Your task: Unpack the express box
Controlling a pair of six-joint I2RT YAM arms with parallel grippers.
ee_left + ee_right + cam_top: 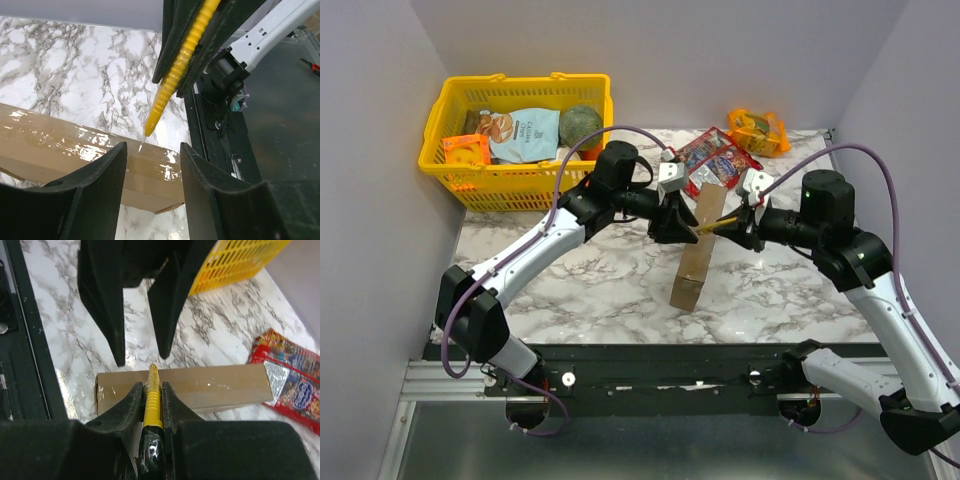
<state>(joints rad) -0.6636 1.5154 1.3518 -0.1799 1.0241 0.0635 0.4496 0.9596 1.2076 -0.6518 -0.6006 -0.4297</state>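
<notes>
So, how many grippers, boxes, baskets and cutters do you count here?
Grippers: 2 (left gripper, right gripper)
Box: 1
Basket: 1
Cutter: 1
Total: 5

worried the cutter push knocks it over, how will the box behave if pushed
Likely tippy: the box stands on a narrow edge. Cardboard looks stiff, so the cutter would probably shift it whole, not bend it. Its face looks glossy, maybe slippery.
</notes>
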